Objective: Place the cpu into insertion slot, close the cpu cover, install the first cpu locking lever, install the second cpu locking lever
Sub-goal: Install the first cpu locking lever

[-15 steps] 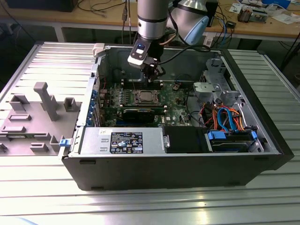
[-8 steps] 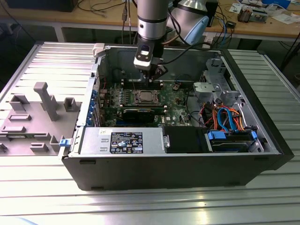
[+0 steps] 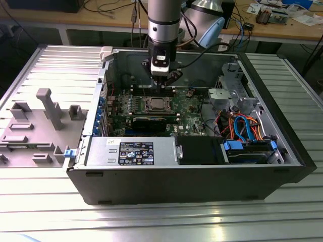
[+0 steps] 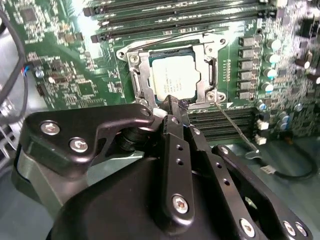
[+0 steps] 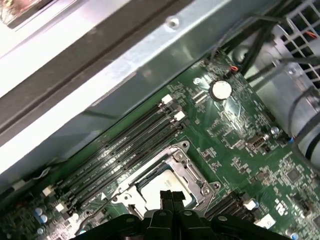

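Gripper hovering clenched at the socket's edge, with the chip seated and the levers pending

Inside the open computer case (image 3: 202, 181), the green motherboard (image 4: 85, 90) is lying flat, and the gripper (image 4: 175, 102) is hanging just above the insertion slot (image 3: 144, 106), at its edge. Its fingertips are pressing together, with nothing visible between them. The cpu cover (image 4: 144, 75) is lying down over the slot, framing the cpu (image 4: 172, 75), which is sitting inside the slot, so the first two steps are looking done. One locking lever (image 4: 235, 127) is angling out from the slot's corner beside the gripper and is looking unlatched. I cannot tell whether the thin lever (image 4: 170, 41) running along one of the slot's memory sides is hooked, so the lever work is judged unfinished.
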Controlling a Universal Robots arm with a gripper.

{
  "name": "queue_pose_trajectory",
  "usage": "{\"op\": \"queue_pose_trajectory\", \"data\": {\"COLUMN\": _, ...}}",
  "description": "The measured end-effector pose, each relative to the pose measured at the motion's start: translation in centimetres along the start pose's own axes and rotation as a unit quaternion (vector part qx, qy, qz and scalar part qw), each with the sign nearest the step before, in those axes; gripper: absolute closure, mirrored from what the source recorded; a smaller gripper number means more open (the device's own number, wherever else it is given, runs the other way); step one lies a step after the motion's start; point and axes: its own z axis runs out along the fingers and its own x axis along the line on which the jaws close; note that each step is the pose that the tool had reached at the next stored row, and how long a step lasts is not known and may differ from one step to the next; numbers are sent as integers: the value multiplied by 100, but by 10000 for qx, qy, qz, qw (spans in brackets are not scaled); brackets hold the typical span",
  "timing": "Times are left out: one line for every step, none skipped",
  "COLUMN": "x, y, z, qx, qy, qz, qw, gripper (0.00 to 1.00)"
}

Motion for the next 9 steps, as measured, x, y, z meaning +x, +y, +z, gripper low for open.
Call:
{"op": "queue_pose_trajectory", "data": {"x": 0, "y": 0, "z": 1, "qx": -5, "qy": 2, "qz": -120, "qw": 9999, "gripper": 89}}
{"op": "queue_pose_trajectory", "data": {"x": 0, "y": 0, "z": 1, "qx": -7, "qy": 2, "qz": -162, "qw": 9999, "gripper": 89}}
{"op": "queue_pose_trajectory", "data": {"x": 0, "y": 0, "z": 1, "qx": -7, "qy": 3, "qz": -168, "qw": 9999, "gripper": 89}}
{"op": "queue_pose_trajectory", "data": {"x": 0, "y": 0, "z": 1, "qx": -7, "qy": 3, "qz": -169, "qw": 9999, "gripper": 89}}
{"op": "queue_pose_trajectory", "data": {"x": 0, "y": 0, "z": 0, "qx": -7, "qy": 3, "qz": -169, "qw": 9999, "gripper": 89}}
{"op": "queue_pose_trajectory", "data": {"x": 0, "y": 0, "z": 0, "qx": -7, "qy": 2, "qz": -169, "qw": 9999, "gripper": 89}}
{"op": "queue_pose_trajectory", "data": {"x": 0, "y": 0, "z": 0, "qx": -7, "qy": 2, "qz": -169, "qw": 9999, "gripper": 89}}
{"op": "queue_pose_trajectory", "data": {"x": 0, "y": 0, "z": 0, "qx": -7, "qy": 3, "qz": -179, "qw": 9998, "gripper": 89}}
{"op": "queue_pose_trajectory", "data": {"x": 0, "y": 0, "z": 0, "qx": -10, "qy": 3, "qz": -243, "qw": 9997, "gripper": 89}}
